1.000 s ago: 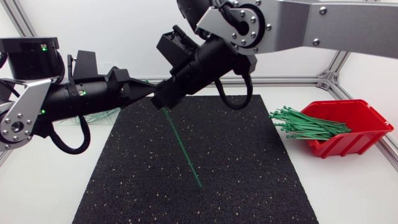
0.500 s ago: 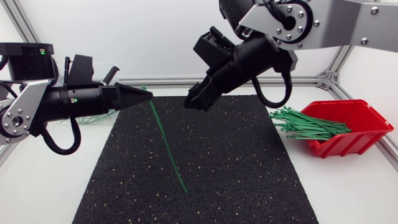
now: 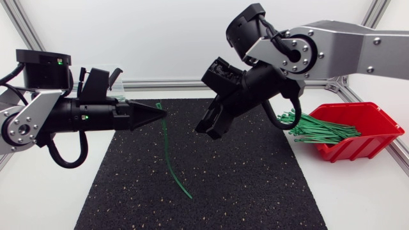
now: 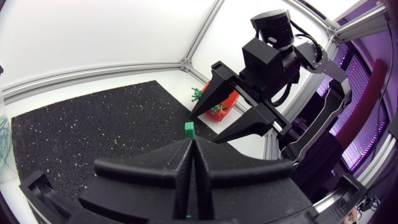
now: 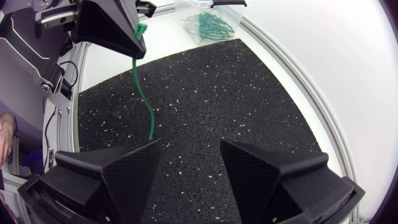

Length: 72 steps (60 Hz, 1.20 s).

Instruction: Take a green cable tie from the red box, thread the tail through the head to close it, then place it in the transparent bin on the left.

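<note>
The left gripper (image 3: 160, 115) pinched the green cable tie (image 3: 167, 153) at its head; the tail hung toward six o'clock, probably for the wide-open right gripper (image 3: 209, 131).

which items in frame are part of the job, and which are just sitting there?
Job: green cable tie, pinched in the left gripper; right gripper, open; red box of spare ties; transparent bin.
Lying about: black speckled mat.
</note>
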Available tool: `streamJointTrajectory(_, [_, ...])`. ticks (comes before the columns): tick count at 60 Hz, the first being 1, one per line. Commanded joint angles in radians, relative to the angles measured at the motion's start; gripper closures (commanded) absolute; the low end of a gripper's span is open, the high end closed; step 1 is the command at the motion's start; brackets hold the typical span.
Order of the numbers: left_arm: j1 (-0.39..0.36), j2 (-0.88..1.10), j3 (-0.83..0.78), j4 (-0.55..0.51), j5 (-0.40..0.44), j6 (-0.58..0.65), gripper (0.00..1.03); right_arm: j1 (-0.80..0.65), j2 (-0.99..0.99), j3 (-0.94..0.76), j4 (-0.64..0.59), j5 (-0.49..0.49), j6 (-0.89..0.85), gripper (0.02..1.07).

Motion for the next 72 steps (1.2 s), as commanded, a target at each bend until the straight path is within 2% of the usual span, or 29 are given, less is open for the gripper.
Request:
streamJointTrajectory(1, [-0.009, 0.010, 0.004, -0.026, 0.012, 0.028, 1.00, 0.023, 0.000, 0.029, 0.009, -0.001, -0.002, 0.38])
streamJointTrajectory(7, [-0.010, 0.007, 0.009, -0.028, 0.012, 0.019, 1.00, 0.053, 0.012, 0.038, 0.032, -0.001, 0.031, 0.38])
streamJointTrajectory(12, [-0.016, 0.004, 0.012, -0.019, 0.012, 0.012, 1.00, 0.086, 0.020, 0.043, 0.052, -0.002, 0.065, 0.44])
streamJointTrajectory(19, [-0.018, 0.004, 0.027, -0.006, 0.014, -0.026, 1.00, 0.125, 0.032, 0.041, 0.085, -0.005, 0.100, 0.45])
streamJointTrajectory(32, [-0.015, -0.003, 0.026, 0.015, 0.029, -0.078, 1.00, 0.137, 0.033, 0.009, 0.132, -0.047, 0.142, 0.50])
streamJointTrajectory(39, [-0.016, -0.009, 0.026, 0.015, 0.049, -0.093, 1.00, 0.135, 0.035, -0.022, 0.172, -0.078, 0.156, 0.62])
streamJointTrajectory(45, [-0.013, -0.013, 0.026, 0.015, 0.064, -0.104, 1.00, 0.131, 0.027, -0.032, 0.181, -0.090, 0.157, 0.66])
streamJointTrajectory(51, [-0.012, -0.019, 0.024, 0.017, 0.075, -0.110, 1.00, 0.119, 0.018, -0.046, 0.198, -0.120, 0.160, 0.80])
streamJointTrajectory(55, [-0.012, -0.021, 0.024, 0.017, 0.078, -0.112, 1.00, 0.115, 0.013, -0.051, 0.203, -0.125, 0.162, 0.85])
streamJointTrajectory(63, [-0.010, -0.022, 0.023, 0.023, 0.081, -0.119, 1.00, 0.117, 0.013, -0.058, 0.209, -0.136, 0.162, 1.00])
streamJointTrajectory(72, [-0.010, -0.033, 0.017, 0.024, 0.083, -0.121, 1.00, 0.117, 0.006, -0.068, 0.215, -0.157, 0.174, 1.01])
